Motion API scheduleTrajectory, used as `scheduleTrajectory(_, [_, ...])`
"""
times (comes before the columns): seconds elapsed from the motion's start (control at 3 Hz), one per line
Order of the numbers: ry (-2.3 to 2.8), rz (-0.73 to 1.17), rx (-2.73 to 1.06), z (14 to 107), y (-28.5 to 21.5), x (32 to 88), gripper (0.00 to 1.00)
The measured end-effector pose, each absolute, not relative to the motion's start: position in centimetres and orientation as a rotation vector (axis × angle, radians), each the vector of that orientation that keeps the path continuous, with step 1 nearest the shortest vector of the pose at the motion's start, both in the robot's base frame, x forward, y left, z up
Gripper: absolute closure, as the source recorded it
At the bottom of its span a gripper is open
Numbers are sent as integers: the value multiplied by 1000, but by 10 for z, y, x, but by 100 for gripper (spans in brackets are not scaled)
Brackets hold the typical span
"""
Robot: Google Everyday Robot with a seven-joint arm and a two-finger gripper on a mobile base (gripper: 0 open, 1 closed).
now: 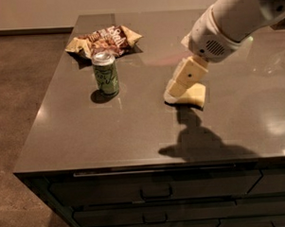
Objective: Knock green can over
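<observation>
The green can (105,73) stands upright on the dark grey counter (133,130), left of centre, with a silver top and pale markings. My gripper (175,89) hangs from the white arm that comes in from the upper right. It is above the counter's middle, in front of the pale yellow sponge block (194,95), and well to the right of the can, not touching it.
A brown-and-tan snack bag (103,40) lies just behind the can. The sponge block sits partly hidden behind the gripper. The counter's front edge (149,166) has drawers below it. Brown floor lies to the left.
</observation>
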State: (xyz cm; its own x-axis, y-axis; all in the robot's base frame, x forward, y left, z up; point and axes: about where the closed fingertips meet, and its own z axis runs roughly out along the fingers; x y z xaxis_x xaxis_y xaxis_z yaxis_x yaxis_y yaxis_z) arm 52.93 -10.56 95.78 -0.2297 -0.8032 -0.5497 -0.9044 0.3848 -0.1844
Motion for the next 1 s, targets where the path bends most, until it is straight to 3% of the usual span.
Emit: scheduleTrajectory(1.0, [1931, 415, -1392, 943, -28, 592, 0])
